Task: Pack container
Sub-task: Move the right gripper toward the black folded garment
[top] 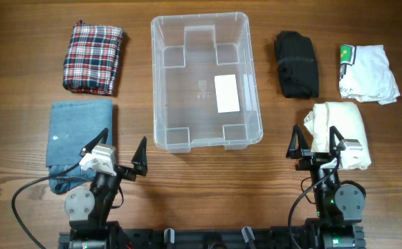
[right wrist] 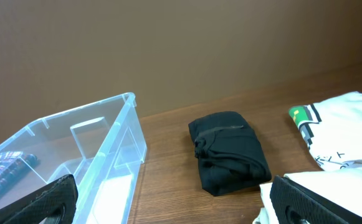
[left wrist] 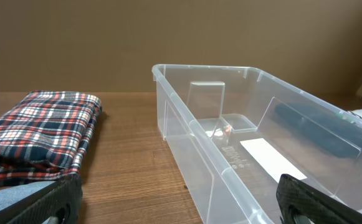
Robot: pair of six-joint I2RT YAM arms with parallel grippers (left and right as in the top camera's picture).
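Observation:
The clear plastic container (top: 161, 83) stands empty at the table's middle, with a white label on its base; it also shows in the left wrist view (left wrist: 187, 124) and the right wrist view (right wrist: 115, 134). My left gripper (top: 122, 153) is open and empty, near the container's front left corner, beside the folded blue denim cloth (top: 76, 131). My right gripper (top: 316, 142) is open and empty, over the near edge of the folded cream cloth (top: 346, 123).
A folded plaid cloth (top: 92, 57) lies at the back left, also in the left wrist view (left wrist: 37, 134). A folded black cloth (top: 297, 64) lies right of the container, also in the right wrist view (right wrist: 227, 152). A white printed shirt (top: 367, 72) lies at the far right.

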